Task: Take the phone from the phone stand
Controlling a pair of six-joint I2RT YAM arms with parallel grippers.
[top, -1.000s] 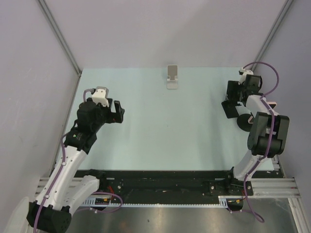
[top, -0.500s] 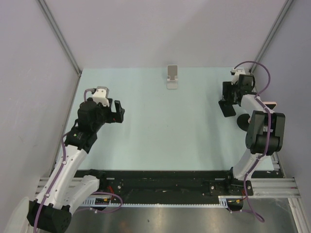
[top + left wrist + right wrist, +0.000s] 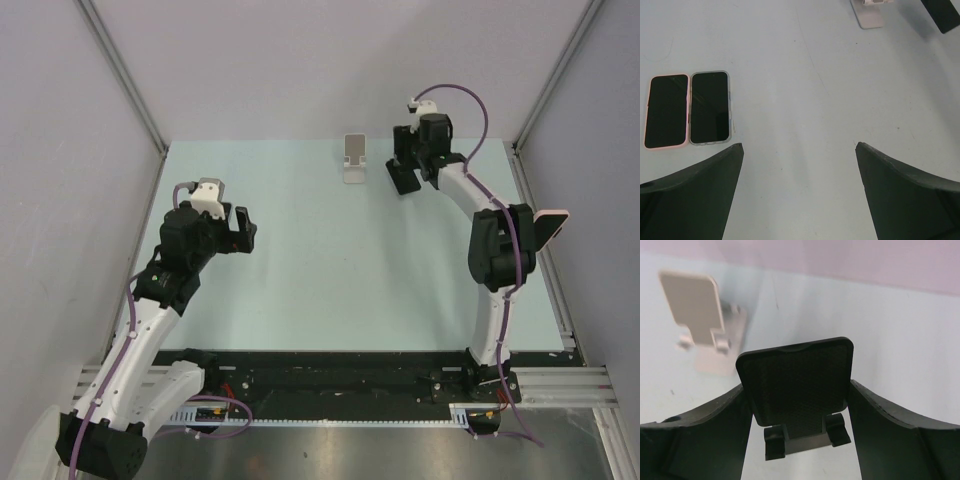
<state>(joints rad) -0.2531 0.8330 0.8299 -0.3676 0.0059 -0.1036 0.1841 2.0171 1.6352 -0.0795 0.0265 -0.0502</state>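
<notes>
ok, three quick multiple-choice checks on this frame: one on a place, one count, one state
1. Where is the black stand?
A) between the right gripper's fingers
B) lying at the near table edge
C) leaning on the back wall

2. How many phones lie flat in the left wrist view?
A) one
B) two
C) three

3. The white stand is:
A) holding a phone
B) upright and empty
C) tipped over

Answers:
1 A, both fingers flank its sides in the right wrist view.
2 B, a pink-cased phone and a grey-cased phone lie side by side.
3 B, its rest is bare.
</notes>
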